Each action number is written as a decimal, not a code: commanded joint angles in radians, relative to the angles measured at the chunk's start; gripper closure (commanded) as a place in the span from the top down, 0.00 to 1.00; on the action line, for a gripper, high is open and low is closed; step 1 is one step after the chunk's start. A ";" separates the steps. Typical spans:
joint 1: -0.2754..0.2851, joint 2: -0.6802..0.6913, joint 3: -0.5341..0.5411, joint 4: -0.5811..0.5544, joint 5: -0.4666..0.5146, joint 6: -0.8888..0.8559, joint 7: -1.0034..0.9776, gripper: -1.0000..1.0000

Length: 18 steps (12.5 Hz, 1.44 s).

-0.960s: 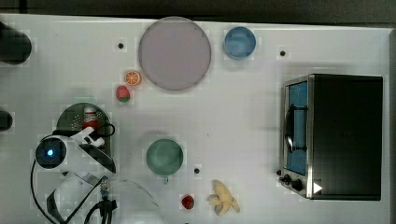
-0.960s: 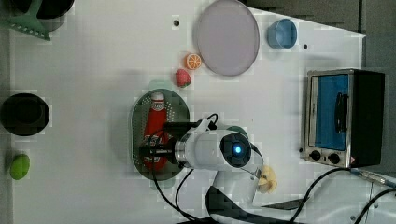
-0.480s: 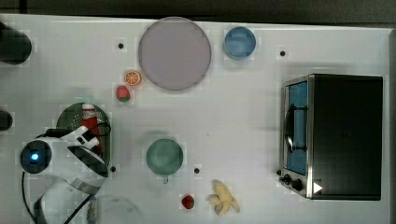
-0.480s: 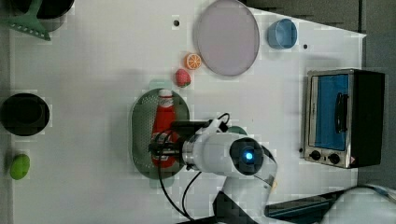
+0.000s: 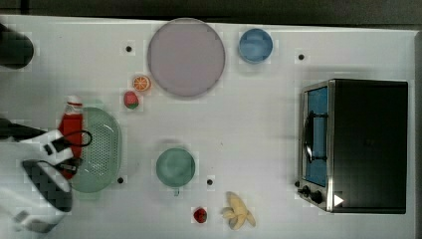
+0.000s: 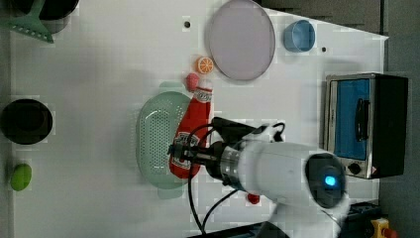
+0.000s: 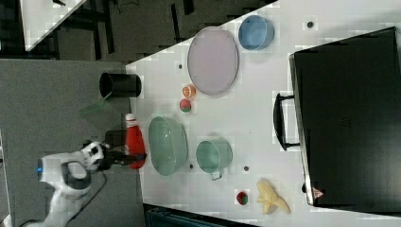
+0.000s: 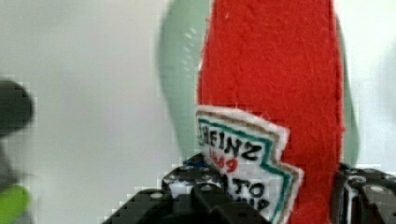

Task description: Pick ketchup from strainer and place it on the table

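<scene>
The ketchup (image 8: 275,84), a red felt bottle with a white cap and a printed label, sits between my gripper's (image 8: 275,184) two black fingers, which are shut on its lower body. In the left view the ketchup (image 6: 193,119) hangs tilted over the rim of the pale green strainer (image 6: 156,139), cap pointing away from the gripper (image 6: 185,156). Seen from the top view, the ketchup (image 5: 72,127) overlaps the left rim of the strainer (image 5: 99,149), with the gripper (image 5: 67,149) at its base. The right view has the ketchup (image 7: 135,139) beside the strainer (image 7: 165,144), above the white table (image 5: 249,129).
A teal cup (image 5: 175,167) stands to the top view's right of the strainer. A lilac plate (image 5: 185,56), blue bowl (image 5: 255,45), orange slice (image 5: 142,82) and strawberry (image 5: 131,99) lie farther back. A toaster oven (image 5: 356,144), banana (image 5: 238,211) and black cup (image 6: 26,121) ring the area.
My fingers have narrowed onto the ketchup. The bottle has come up out of the strainer's bowl and now shows over its rim, and the arm has shifted with it.
</scene>
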 commanded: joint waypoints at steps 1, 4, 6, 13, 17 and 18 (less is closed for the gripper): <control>-0.052 -0.042 -0.015 0.089 0.041 -0.127 0.019 0.60; -0.089 -0.046 -0.067 0.207 0.041 -0.298 -0.107 0.60; -0.117 -0.047 -0.125 0.259 0.040 -0.377 -0.183 0.60; -0.190 -0.068 -0.397 0.267 0.032 -0.390 -0.488 0.60; -0.195 -0.067 -0.536 0.222 0.032 -0.365 -0.646 0.60; -0.196 -0.067 -0.560 0.193 0.032 -0.333 -0.658 0.60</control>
